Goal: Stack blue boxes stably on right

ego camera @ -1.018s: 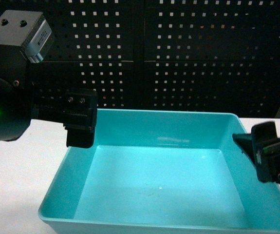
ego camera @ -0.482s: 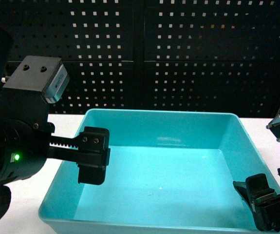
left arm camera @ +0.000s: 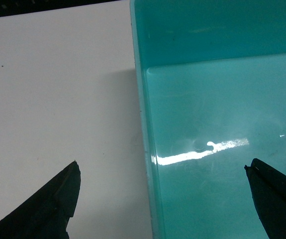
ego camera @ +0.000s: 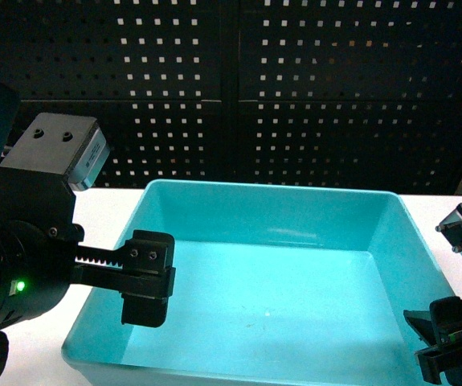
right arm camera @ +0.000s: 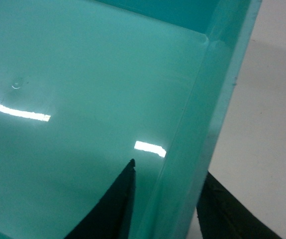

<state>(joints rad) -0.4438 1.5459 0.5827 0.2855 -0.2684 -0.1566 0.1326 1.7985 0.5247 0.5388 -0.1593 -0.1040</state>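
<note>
Resting on a white table [ego camera: 46, 354] in front of a black perforated panel [ego camera: 295, 96], a shallow rectangular tub of light turquoise-blue glossy plastic [ego camera: 271, 314] is seen with its open side up and nothing inside. The left tool [left arm camera: 157, 199] is spread wide across the tub's left wall, one dark finger [left arm camera: 48, 209] being over the table outside and the other over the glossy bottom inside; no contact with the wall can be made out. The right tool [right arm camera: 165, 209] is set astride the tub's right wall near the front corner, one finger [right arm camera: 110, 209] inside and one outside, both close to the wall; whether the wall is actually gripped cannot be told
</note>
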